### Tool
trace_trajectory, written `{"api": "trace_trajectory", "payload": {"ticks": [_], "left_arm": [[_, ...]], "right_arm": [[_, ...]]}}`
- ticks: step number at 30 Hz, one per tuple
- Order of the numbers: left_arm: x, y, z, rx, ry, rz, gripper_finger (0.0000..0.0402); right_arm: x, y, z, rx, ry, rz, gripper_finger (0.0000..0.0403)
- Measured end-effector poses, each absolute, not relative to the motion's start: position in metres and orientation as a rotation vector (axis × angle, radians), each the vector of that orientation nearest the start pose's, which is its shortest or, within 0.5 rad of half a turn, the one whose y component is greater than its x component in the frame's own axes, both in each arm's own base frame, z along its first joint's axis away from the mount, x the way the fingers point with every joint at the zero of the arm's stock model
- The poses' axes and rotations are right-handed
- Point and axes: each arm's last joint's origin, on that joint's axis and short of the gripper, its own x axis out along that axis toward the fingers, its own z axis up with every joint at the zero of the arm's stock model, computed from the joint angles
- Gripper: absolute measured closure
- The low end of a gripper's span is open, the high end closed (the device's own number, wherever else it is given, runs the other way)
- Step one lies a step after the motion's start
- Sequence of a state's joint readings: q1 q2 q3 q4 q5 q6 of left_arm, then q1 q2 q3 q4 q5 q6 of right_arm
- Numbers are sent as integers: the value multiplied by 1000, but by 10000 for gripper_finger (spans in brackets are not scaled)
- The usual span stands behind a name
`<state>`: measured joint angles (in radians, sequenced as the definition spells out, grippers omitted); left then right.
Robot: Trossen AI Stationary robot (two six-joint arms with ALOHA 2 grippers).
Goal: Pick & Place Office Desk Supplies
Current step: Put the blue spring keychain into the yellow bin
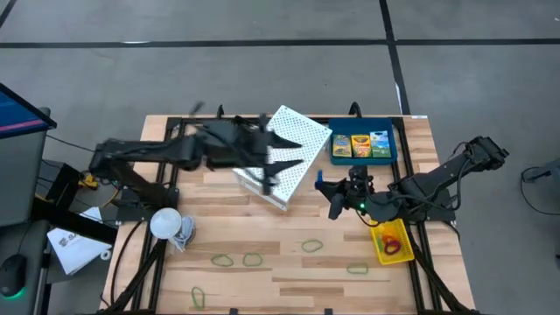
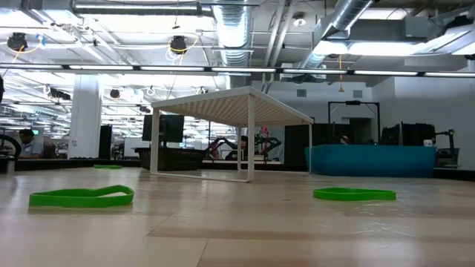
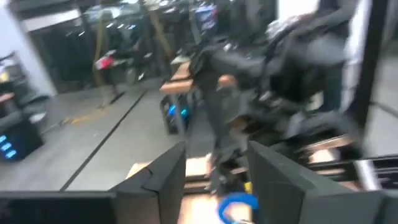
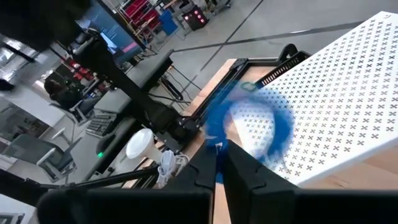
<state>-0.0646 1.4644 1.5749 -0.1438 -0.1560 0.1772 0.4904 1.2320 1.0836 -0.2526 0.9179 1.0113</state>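
Note:
A blue rubber-band loop hangs in the air beside a white perforated shelf, and my right gripper is shut on it; in the high view this gripper is right of the shelf. My left gripper is open and blurred over the shelf, with the blue loop just beyond its fingers and untouched. Several green rubber-band loops lie flat on the table near the front. A blue tray holds three crayon packs. My right gripper pinches the blue rubber band's near part between its two shut fingers. The fingers come from the table's right side, nearly level. The loop stands out past the fingertips, blurred, clear of the table and in front of the shelf's top.
A yellow tray with orange bands sits at the front right under my right arm. A white bulb-like object rests at the left. The shelf stands on thin legs mid-table. Green loops dot the near table.

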Motion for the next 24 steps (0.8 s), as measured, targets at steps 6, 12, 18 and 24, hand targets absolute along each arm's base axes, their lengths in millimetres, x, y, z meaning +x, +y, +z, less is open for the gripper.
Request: {"api": "trace_trajectory", "payload": {"ticks": [6,12,18,24], "left_arm": [[259,-7,490,174,-51,88,215],[190,1,517,169,-121,174,211],[150,6,518,159,-75,276,211],[153,6,510,141,10,290,211]], "right_arm": [[240,105,340,716,92,-530,396],[227,114,324,755,221,-545,396],[191,131,299,846,542,-577,396],[143,147,285,879,819,-678,396]]}}
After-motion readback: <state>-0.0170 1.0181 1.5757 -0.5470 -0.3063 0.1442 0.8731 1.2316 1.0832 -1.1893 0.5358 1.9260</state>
